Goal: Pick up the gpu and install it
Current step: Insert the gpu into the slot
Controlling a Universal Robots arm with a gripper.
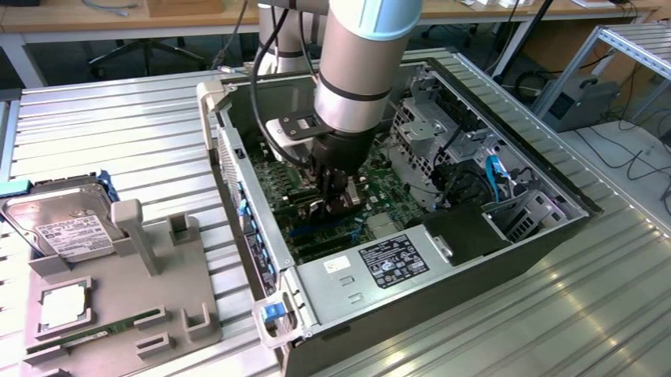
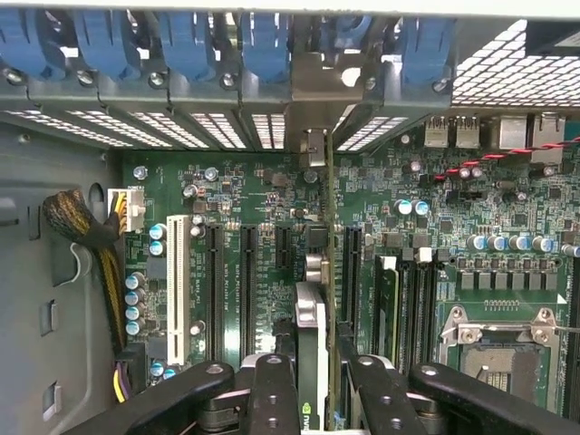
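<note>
1. You are looking at the install step, not the pick: the claw (image 2: 319,394) is clamping the gpu (image 2: 310,340) edge-on between its fingers (image 2: 272,399), down inside the open computer case (image 1: 419,302) that is sitting on the worktop (image 1: 115,126)
2. The gpu is standing on its long edge over the motherboard (image 2: 263,195), running between the black expansion slots (image 2: 246,281) and the memory slots (image 2: 391,299), with its metal bracket end reaching toward the case's rear wall, under the row of blue latches (image 2: 181,41)
3. You are not able to tell whether the card's edge is already sitting in a slot; I am judging it as lined up or partly seated
4. The next move is calling for a straight push toward the board, keeping the card square to its slot and the bracket in line with its rear opening; any tilt is risking a jammed connector
</note>
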